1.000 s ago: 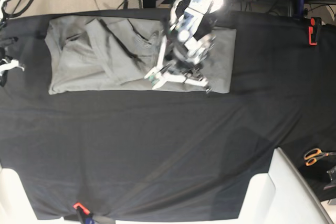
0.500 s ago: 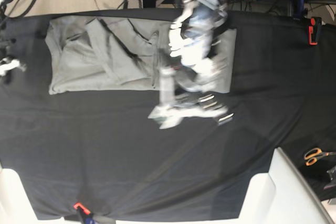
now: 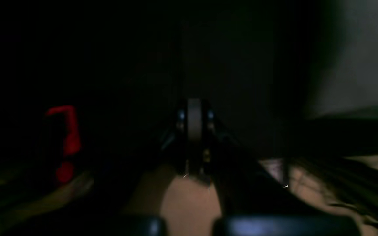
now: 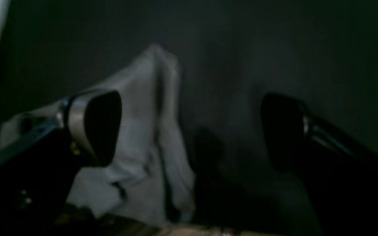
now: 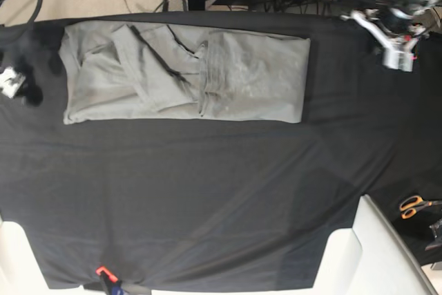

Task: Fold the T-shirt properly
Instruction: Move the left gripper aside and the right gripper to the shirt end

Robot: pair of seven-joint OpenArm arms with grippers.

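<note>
The grey T-shirt [image 5: 186,74] lies as a long folded rectangle across the back of the black table cloth [image 5: 221,191], with sleeve folds and creases on its left half. My left gripper [image 5: 397,56] hangs off the shirt's right end near the back right corner. In the left wrist view my left gripper [image 3: 194,137] is shut on nothing, with the T-shirt [image 3: 356,65] at the upper right. My right gripper [image 5: 15,84] is at the table's left edge. The right wrist view shows my right gripper [image 4: 189,131] open wide above the T-shirt's [image 4: 143,131] crumpled end.
Orange-handled scissors [image 5: 414,205] lie at the right edge. A red clamp [image 3: 66,137] shows in the left wrist view and another red clamp [image 5: 103,271] sits at the front edge. White blocks [image 5: 376,253] stand at the front corners. Cables run behind the table.
My left arm has swung from above the shirt's middle out to the back right corner, still shut. My right gripper has opened at the left edge. The shirt lies as before.
</note>
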